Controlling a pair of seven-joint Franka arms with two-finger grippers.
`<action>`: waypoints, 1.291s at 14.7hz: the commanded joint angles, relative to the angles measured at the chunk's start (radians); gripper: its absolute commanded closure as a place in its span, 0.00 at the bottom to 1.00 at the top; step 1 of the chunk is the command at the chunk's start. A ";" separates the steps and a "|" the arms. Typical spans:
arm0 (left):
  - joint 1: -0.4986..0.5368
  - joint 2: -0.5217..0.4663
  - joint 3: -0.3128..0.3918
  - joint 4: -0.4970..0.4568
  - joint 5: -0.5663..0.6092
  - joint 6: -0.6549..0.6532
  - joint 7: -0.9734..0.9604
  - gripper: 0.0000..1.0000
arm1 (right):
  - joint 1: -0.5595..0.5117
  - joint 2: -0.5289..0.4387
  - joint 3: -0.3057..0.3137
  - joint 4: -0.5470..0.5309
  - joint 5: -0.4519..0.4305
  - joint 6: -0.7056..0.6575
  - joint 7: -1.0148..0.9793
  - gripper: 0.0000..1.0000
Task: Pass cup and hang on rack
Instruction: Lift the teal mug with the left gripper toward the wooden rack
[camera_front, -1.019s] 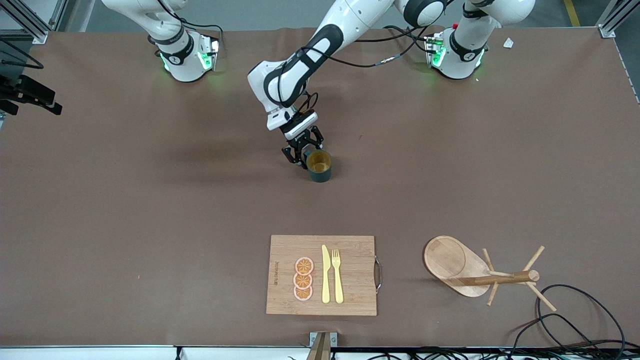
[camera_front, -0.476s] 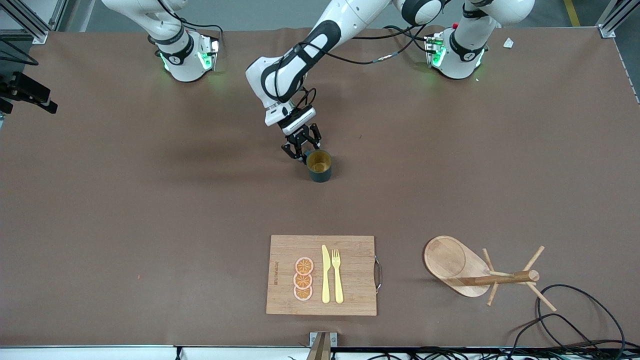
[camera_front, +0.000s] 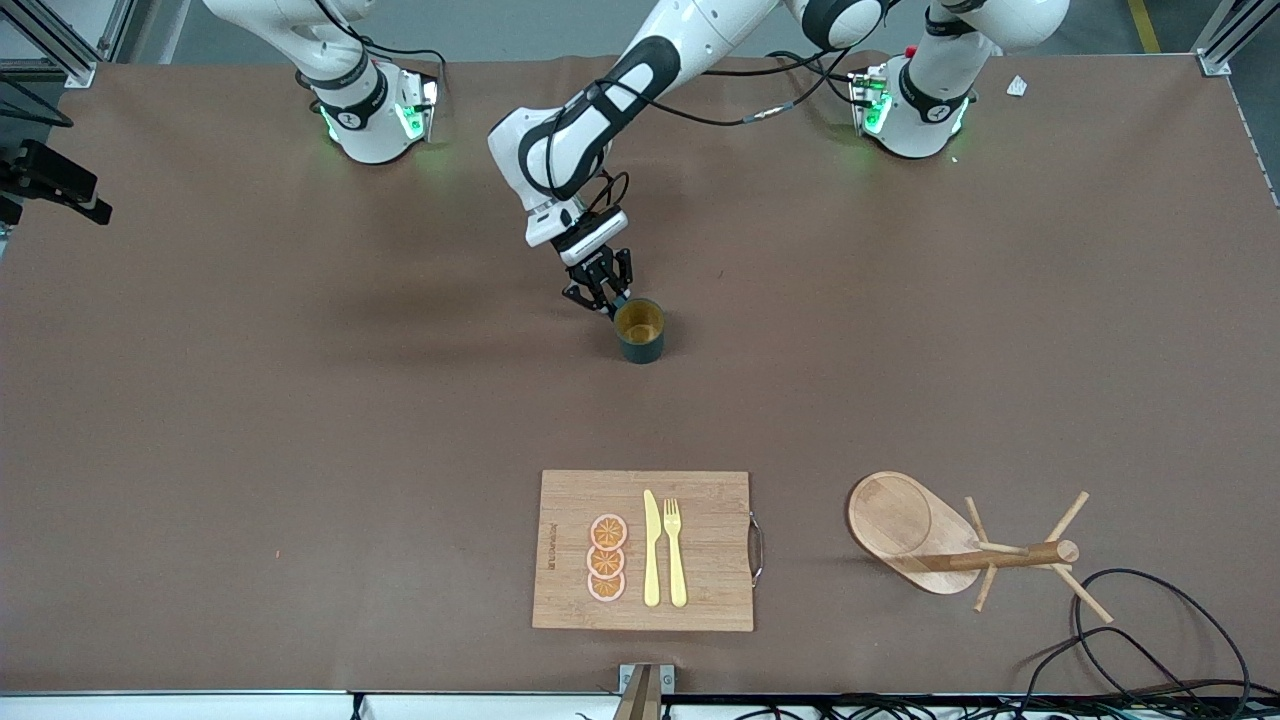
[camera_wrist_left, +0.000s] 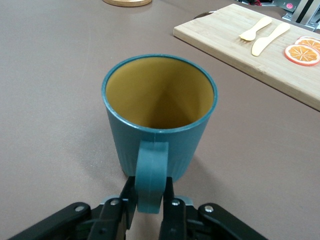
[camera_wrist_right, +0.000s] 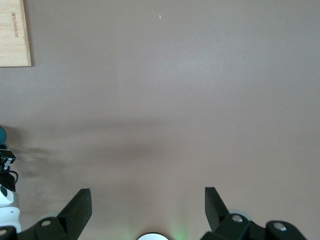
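Note:
The teal-green cup (camera_front: 639, 332) stands upright on the brown table near its middle, yellowish inside, its handle (camera_wrist_left: 151, 172) turned toward the robots. My left gripper (camera_front: 606, 300) is down at the table beside the cup. In the left wrist view the left gripper (camera_wrist_left: 150, 189) is shut on the handle, one finger pressed against each side of it. The wooden rack (camera_front: 1000, 557) stands nearer the front camera, toward the left arm's end. My right gripper (camera_wrist_right: 147, 192) hangs open high over bare table, with nothing between its fingers.
A bamboo cutting board (camera_front: 705, 540) lies near the table's front edge, nearer the camera than the cup. It carries a yellow knife (camera_front: 651, 550), a fork (camera_front: 675, 550) and orange slices (camera_front: 606, 558). Black cables (camera_front: 1150, 620) loop beside the rack.
The left gripper's fingers have closed on the cup's handle, and the left wrist has shifted slightly toward the robots' bases. The cup has stayed in place.

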 joint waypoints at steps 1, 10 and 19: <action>-0.005 -0.018 0.000 -0.003 0.010 -0.017 -0.002 0.86 | 0.000 -0.014 0.003 -0.003 -0.015 -0.010 0.003 0.00; 0.015 -0.119 0.001 -0.005 -0.050 -0.017 0.070 0.99 | 0.002 -0.014 0.004 -0.002 -0.013 -0.019 0.004 0.00; 0.214 -0.432 0.003 -0.007 -0.359 -0.017 0.387 1.00 | 0.003 -0.014 0.004 -0.003 -0.013 -0.025 0.004 0.00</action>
